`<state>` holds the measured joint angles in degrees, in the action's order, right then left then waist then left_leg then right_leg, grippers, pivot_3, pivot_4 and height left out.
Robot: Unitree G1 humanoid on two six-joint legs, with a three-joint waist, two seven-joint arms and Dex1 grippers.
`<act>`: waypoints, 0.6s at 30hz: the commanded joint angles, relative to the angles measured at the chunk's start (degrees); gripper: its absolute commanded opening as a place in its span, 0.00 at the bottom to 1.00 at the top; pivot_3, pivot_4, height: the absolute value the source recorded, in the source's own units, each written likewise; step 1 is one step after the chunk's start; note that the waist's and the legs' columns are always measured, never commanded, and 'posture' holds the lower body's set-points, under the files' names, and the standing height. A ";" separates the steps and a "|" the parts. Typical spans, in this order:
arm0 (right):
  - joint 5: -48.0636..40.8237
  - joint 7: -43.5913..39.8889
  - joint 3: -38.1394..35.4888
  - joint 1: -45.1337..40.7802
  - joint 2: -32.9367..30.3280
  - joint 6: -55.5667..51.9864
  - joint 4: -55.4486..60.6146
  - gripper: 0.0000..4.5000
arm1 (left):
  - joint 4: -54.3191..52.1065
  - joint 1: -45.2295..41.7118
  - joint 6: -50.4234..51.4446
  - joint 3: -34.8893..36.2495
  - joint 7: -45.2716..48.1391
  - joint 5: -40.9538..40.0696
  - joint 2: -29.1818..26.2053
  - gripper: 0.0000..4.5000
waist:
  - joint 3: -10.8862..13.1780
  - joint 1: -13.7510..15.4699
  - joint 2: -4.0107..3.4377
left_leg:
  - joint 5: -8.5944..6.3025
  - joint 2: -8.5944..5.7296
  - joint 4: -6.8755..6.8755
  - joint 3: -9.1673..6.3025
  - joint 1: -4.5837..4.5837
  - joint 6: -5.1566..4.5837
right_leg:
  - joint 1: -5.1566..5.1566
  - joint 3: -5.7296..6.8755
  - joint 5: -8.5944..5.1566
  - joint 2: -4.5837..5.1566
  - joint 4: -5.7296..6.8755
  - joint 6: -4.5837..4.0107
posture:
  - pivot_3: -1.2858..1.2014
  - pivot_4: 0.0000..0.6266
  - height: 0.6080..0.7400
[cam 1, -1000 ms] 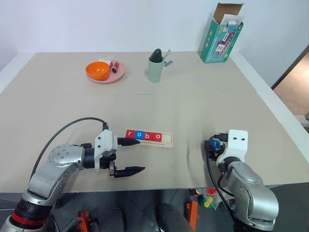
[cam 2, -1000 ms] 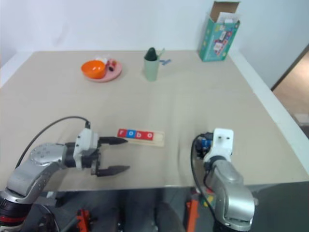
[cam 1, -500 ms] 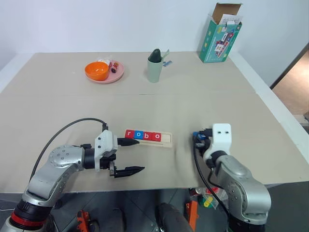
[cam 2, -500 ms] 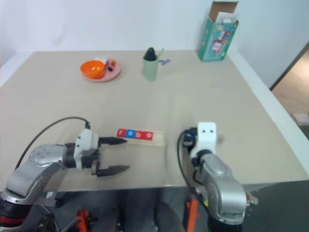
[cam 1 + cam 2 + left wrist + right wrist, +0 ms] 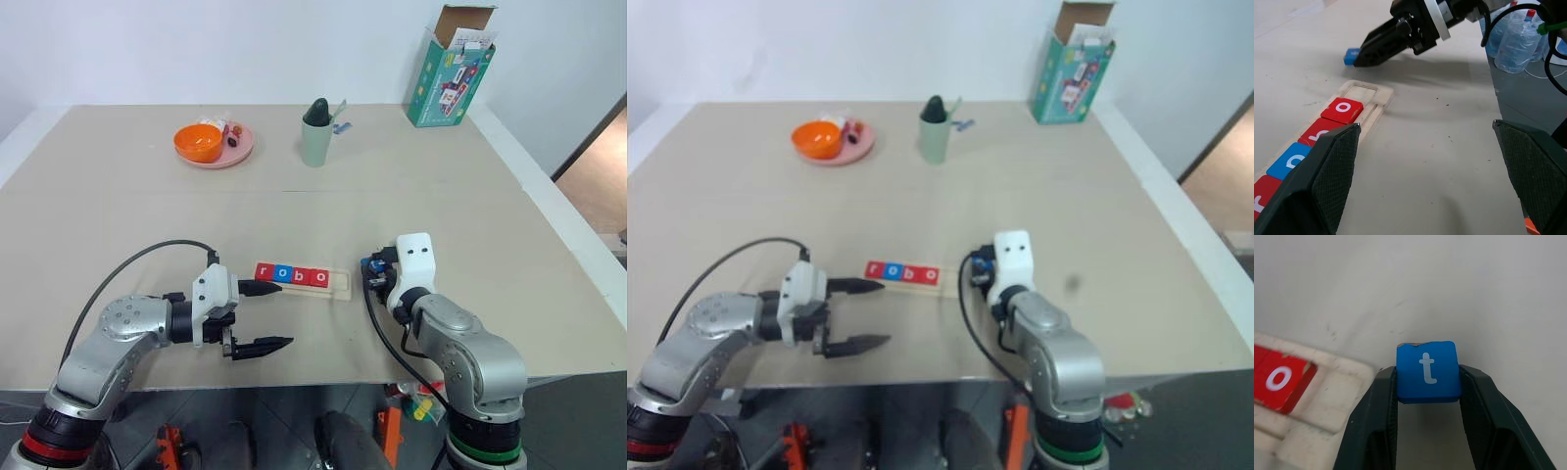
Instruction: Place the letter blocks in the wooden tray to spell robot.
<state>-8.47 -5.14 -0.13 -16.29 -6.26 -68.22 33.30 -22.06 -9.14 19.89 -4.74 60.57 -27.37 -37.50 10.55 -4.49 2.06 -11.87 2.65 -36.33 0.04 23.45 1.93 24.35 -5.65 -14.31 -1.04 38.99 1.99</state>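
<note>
From the head camera, the wooden tray (image 5: 304, 278) lies near the front edge of the table (image 5: 411, 206), a little left of its middle, and four letter blocks (image 5: 291, 275) sit in its groove reading r, o, b, o, red, blue, red, red, with the last slot at the tray's right end bare. The left gripper (image 5: 263, 316) lies just beside the tray's left end, its two black fingers spread wide with nothing between them, the upper finger's tip touching or nearly touching that end. The right gripper (image 5: 370, 271) is close off the tray's right end, a bit of blue at its tip. Toward the far edge stand a pink plate (image 5: 235, 152) carrying an orange bowl (image 5: 198, 143), a green cup (image 5: 314, 137) and, at the far right corner, an open teal carton (image 5: 450, 73). In the left wrist view the right gripper's dark fingers pinch the blue block (image 5: 1351, 56) just above the table surface beyond the tray's open end, next to the red o (image 5: 1342, 109). In the right wrist view both fingers (image 5: 1378, 401) are closed on the sides of that blue block, whose white t faces the camera, with the tray's bare slot (image 5: 1334, 394) just beside it.
</note>
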 commanded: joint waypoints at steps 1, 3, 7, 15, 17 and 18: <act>-0.87 -0.44 -0.20 -0.62 0.17 0.68 0.01 0.27 | -2.06 -0.03 -0.54 0.07 -0.16 0.05 -0.37 1.00 | 0.00 0.00 0.00 | 0.00 0.00 0.00 0.00 0.00 0.00 | 0.00 0.00 0.00 0.00 0.00 0.00 | 0.52 0.24 1.00; -0.78 -0.35 -0.42 -0.91 0.06 1.87 -0.42 0.38 | -1.99 -0.13 -0.52 0.00 -0.18 0.07 -0.37 1.00 | 0.00 0.00 0.00 | 0.00 -0.01 0.00 0.01 0.01 0.00 | 0.00 -0.01 0.00 0.01 0.00 0.00 | 0.52 0.24 1.00; -0.99 0.35 -3.03 -2.23 0.50 2.98 -0.87 0.73 | -1.79 -0.28 -0.49 0.12 -0.08 0.02 -0.48 1.00 | 0.00 0.01 0.00 | 0.00 0.00 0.00 0.01 0.00 0.00 | 0.00 0.00 0.00 0.00 0.00 0.01 | 0.52 0.24 1.00; -7.63 -8.73 -9.40 -10.63 -7.66 2.25 -0.72 0.99 | -1.21 -0.62 -0.70 -0.04 0.12 0.24 -0.37 1.00 | 0.02 0.00 -0.02 | 0.00 -0.02 0.00 0.03 0.01 0.00 | 0.01 -0.03 0.01 0.01 -0.01 0.02 | 0.52 0.24 1.00; -10.16 -19.85 -8.05 -13.77 -15.89 8.10 -7.32 0.99 | -0.84 -0.95 -0.91 -0.16 0.42 0.32 -0.25 1.00 | 0.03 -0.01 -0.02 | 0.00 -0.03 0.00 0.05 0.01 0.00 | 0.00 -0.03 0.01 0.01 -0.01 0.02 | 0.52 0.24 1.00; -10.31 -29.70 -4.60 -14.88 -22.22 13.88 -12.19 0.99 | -0.61 -1.17 -1.17 -0.20 0.57 0.31 -0.03 1.00 | 0.03 -0.01 -0.02 | 0.00 -0.04 -0.02 0.07 -0.01 -0.01 | -0.03 -0.04 0.01 0.02 -0.03 0.02 | 0.52 0.24 1.00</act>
<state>-17.14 -22.45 -7.31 -29.88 -23.02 -62.04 26.13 -21.86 -9.51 19.85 -4.92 60.69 -26.93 -37.47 10.58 -4.51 2.05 -11.87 2.60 -36.34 0.11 23.44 1.92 24.32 -5.68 -14.30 -1.01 38.94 2.00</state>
